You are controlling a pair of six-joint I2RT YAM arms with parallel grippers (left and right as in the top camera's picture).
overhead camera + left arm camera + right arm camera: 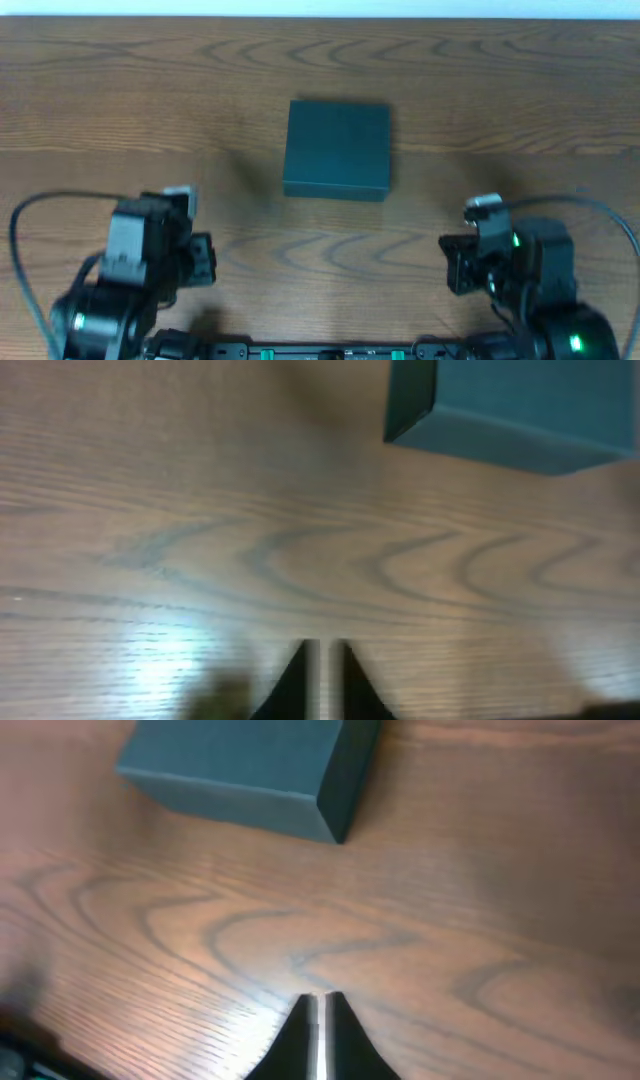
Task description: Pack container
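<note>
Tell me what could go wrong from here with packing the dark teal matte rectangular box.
The dark teal matte rectangular box looks closed and sits loose on the wooden table, so a one-sided pry at its lid may just slide it. Nothing to pack shows in any view, so there may be nothing to load.

obstacle: container [337,148], mid-table | free: wooden table [120,90] open around all four sides

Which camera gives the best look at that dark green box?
The overhead view shows the whole container, lid and front wall. Both wrist views crop it at the frame's edge, each showing just part of it.
</note>
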